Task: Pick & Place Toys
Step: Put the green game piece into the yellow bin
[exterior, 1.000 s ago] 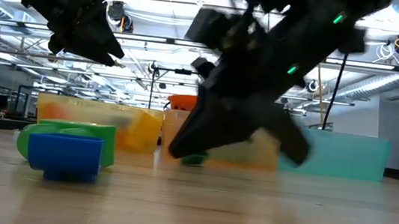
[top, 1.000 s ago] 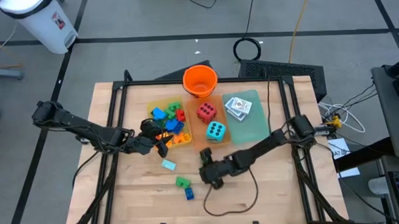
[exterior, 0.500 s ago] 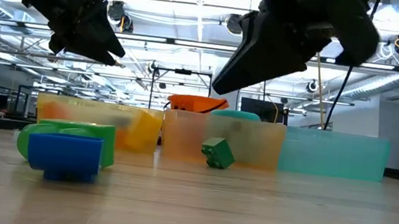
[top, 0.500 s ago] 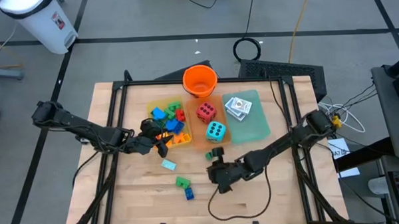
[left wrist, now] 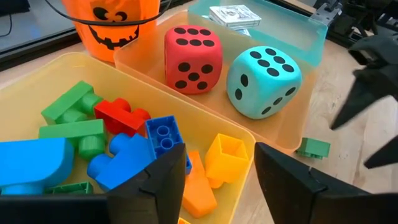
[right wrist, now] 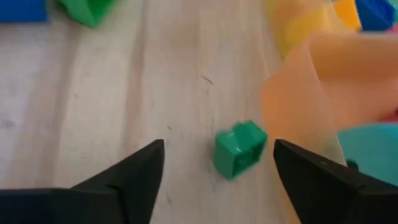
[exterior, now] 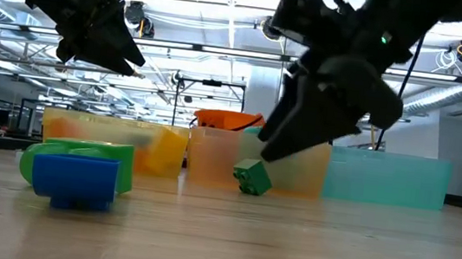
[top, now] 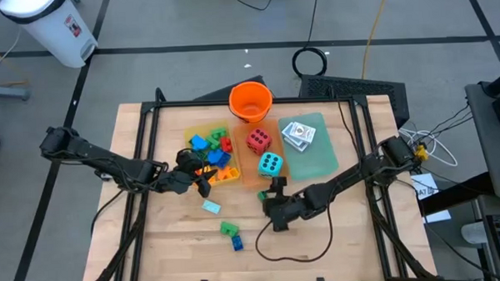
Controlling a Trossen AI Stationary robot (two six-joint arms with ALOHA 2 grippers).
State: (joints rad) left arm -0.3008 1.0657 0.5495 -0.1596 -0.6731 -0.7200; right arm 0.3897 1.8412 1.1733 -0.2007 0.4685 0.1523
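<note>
A small green brick [right wrist: 239, 149] lies tilted on the bare table [top: 345, 237], close to the orange tray's near wall [exterior: 210, 158]. My right gripper [right wrist: 219, 147] hangs open just above the brick, a finger on either side, touching nothing. My left gripper [left wrist: 217, 163] hovers open over the yellow tray [left wrist: 37, 74], which is full of coloured bricks [left wrist: 124, 118]; nothing sits between its fingers. The red die [top: 259, 140] and the teal die [top: 270, 165] sit in the orange tray. White card packs [top: 298, 134] lie in the green tray [top: 321, 159].
An orange bucket [top: 250, 101] stands behind the trays at the far edge. Three loose bricks lie near the front: pale teal [top: 211, 206], green [top: 228, 229] and blue [top: 237, 242]. A black cable [top: 296, 256] loops over the table under the right arm.
My right gripper has risen off the table, rolled, moved to the right and opened. The green brick, half hidden under it a second ago, now stands free and tilted by the tray wall. My left gripper has kept still.
</note>
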